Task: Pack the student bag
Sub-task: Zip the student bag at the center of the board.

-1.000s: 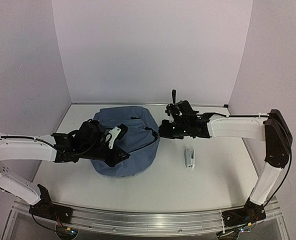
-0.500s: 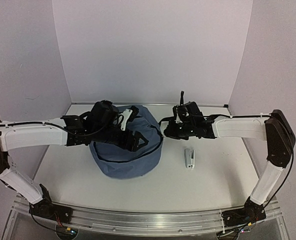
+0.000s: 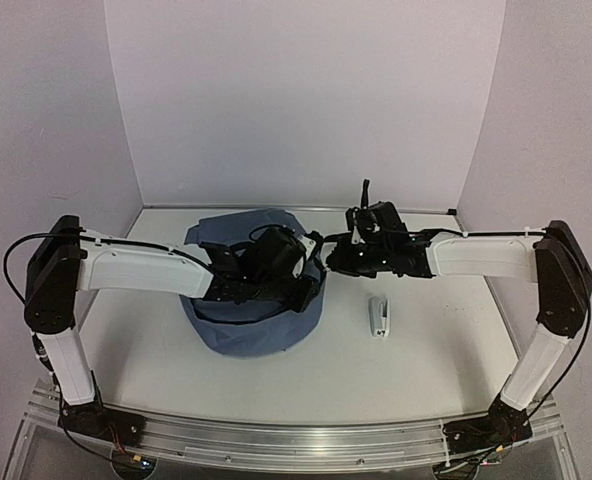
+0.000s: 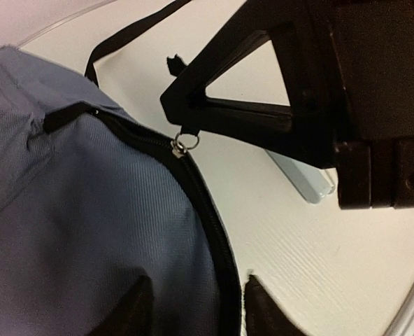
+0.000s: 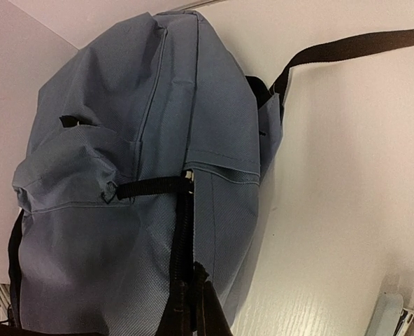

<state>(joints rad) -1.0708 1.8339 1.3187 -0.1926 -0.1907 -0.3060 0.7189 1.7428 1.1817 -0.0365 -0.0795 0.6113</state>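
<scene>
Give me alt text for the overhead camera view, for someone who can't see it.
A slate-blue student bag sits on a white table; the left gripper, reaching across it, and the right gripper meet at its right edge. A small pale object lies just right of the bag.

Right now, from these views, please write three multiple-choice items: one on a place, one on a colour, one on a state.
1. Where is the small pale object? A. On the table, at the right arm's side of the student bag. B. Inside the bag. C. On top of the bag.
2. What colour is the bag's strap? A. Red. B. Black. C. White.
3. How is the left gripper? A. Shut on a strap. B. Open over the zip. C. Out of view.
Answers: 1 A, it lies on bare table; 2 B, black in the right wrist view; 3 B, its fingertips stand apart.
</scene>
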